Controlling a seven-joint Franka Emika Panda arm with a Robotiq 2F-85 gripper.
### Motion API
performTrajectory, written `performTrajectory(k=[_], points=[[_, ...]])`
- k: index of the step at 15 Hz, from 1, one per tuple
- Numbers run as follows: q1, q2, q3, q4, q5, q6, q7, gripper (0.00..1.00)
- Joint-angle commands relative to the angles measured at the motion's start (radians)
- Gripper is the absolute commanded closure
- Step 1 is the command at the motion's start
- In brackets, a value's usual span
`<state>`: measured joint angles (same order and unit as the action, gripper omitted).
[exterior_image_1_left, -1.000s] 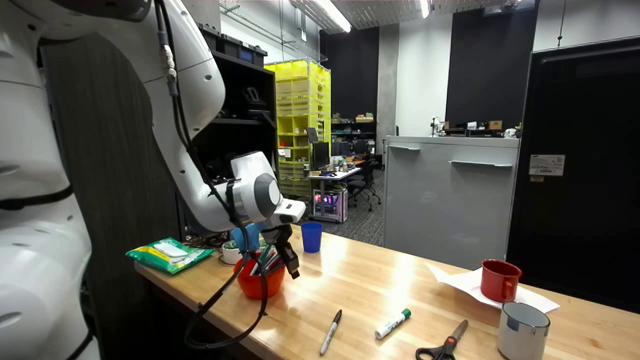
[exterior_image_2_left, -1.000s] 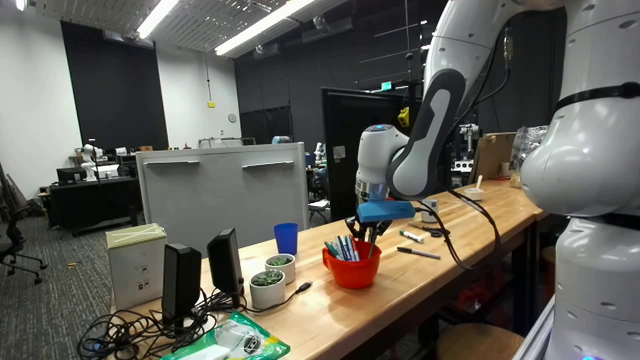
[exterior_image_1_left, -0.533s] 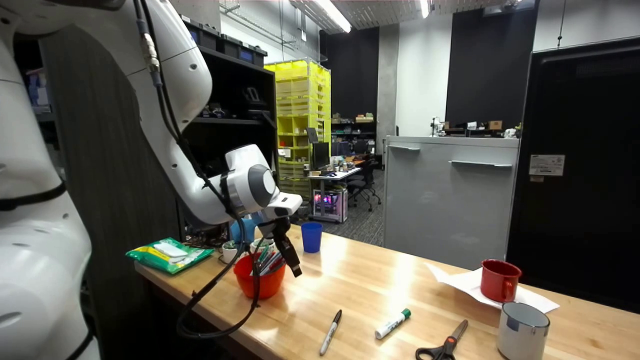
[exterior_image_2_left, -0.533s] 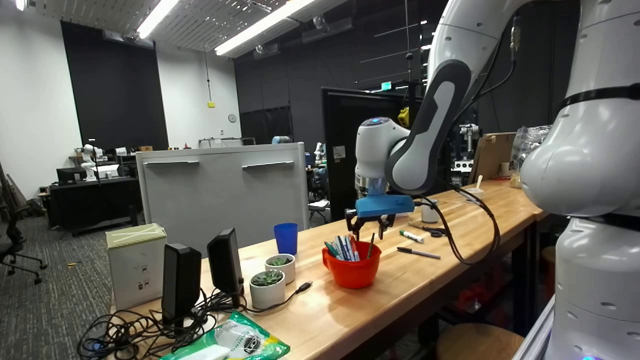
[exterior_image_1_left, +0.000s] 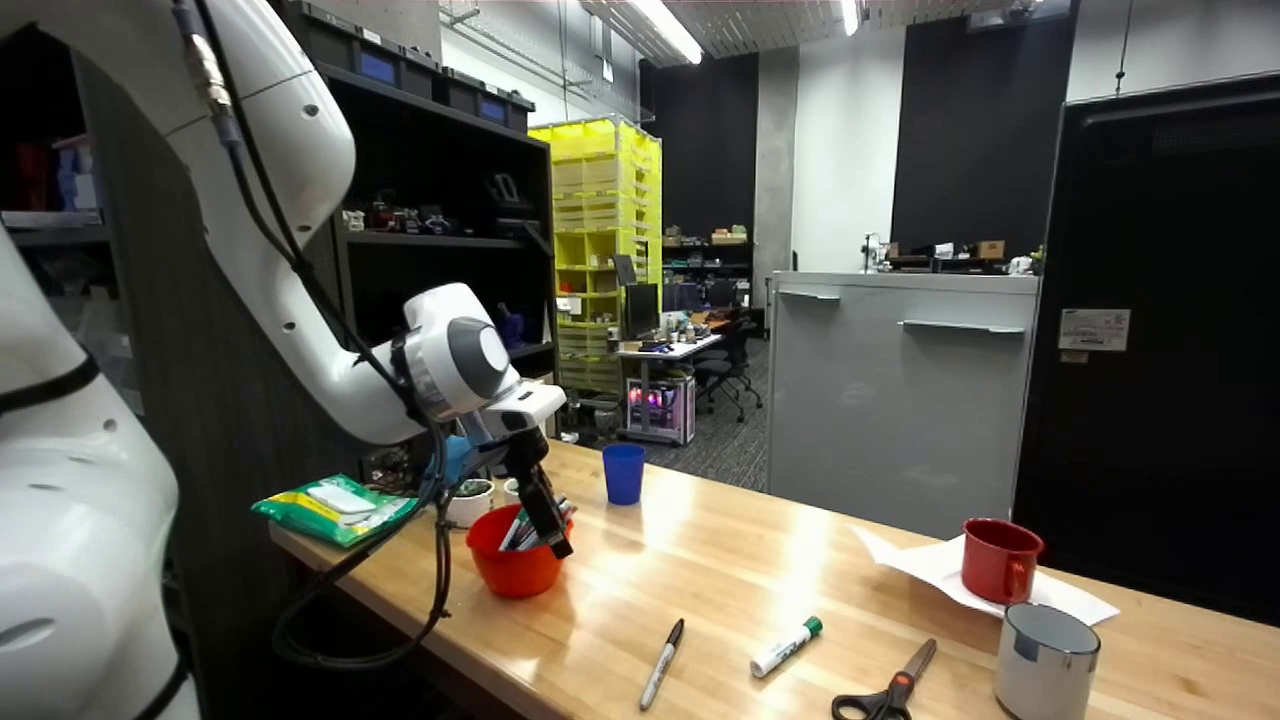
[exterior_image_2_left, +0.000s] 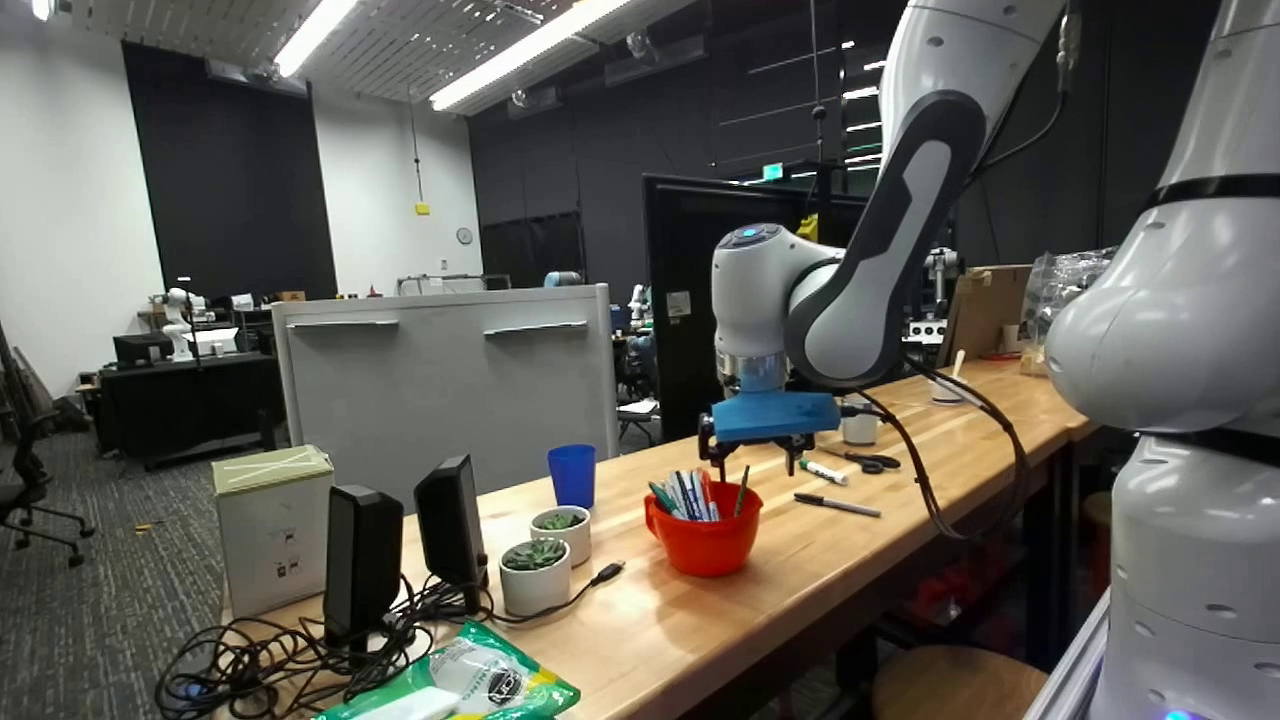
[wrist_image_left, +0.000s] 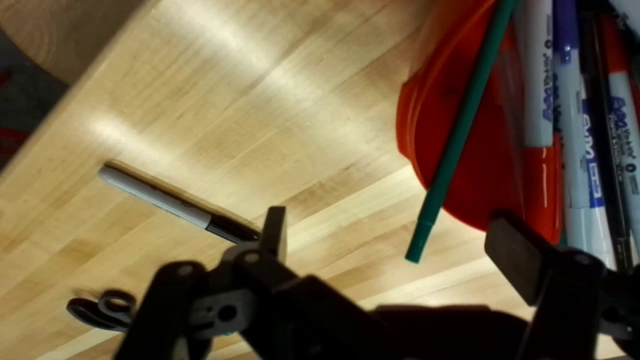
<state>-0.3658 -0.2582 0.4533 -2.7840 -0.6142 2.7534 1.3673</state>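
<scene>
I have one black two-finger gripper, spread wide, empty, near a round red plastic bowl; one slim green stick, leaning inside at right in an exterior view; step, I judge, positioning; next move calling for finer alignment.

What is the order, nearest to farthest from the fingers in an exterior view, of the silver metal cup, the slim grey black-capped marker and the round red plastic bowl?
1. Red bowl, left, by the fingers.
2. Grey marker, bottom middle.
3. Silver cup, bottom right.
</scene>
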Motion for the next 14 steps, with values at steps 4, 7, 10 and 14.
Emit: performTrajectory(k=[4,7,10,14], points=[[0.059,-0.076,0.037,-0.026,0.008,-0.092,0.137,0.00],[0.066,-0.039,0.035,0.010,-0.014,-0.133,0.177,0.00],[0.070,-0.036,0.035,0.006,-0.015,-0.152,0.194,0.00],[0.075,-0.026,0.035,0.008,-0.021,-0.171,0.213,0.00]])
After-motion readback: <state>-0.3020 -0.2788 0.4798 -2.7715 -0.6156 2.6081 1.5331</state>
